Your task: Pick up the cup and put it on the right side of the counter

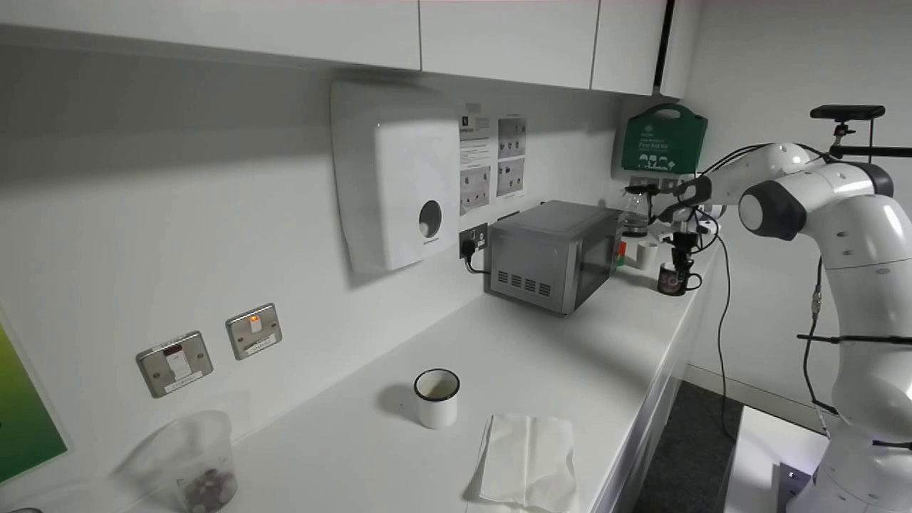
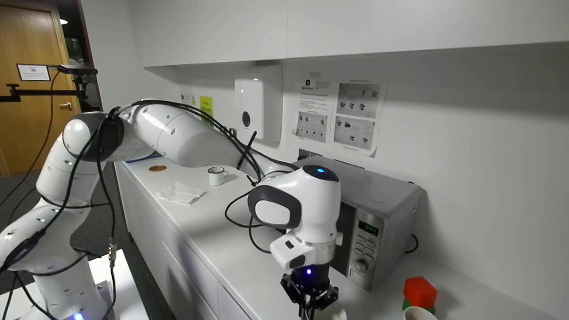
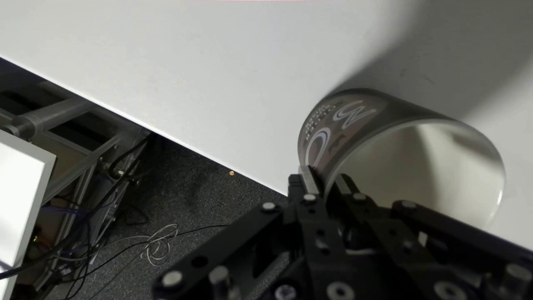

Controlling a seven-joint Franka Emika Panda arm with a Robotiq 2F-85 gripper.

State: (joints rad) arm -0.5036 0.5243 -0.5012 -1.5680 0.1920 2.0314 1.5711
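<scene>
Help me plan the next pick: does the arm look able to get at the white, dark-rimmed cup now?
Probably not yet: the end effector looks shut on the dark mug, pinching its wall. Once freed, it likely could: the white cup stands upright, its top uncovered.

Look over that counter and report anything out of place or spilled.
One mild oddity: a creased paper towel lies loose on the counter, near the front edge and the white cup, as if left behind. I see no spill or damage. The dark mug, its wall between the fingers, fits the job.
</scene>
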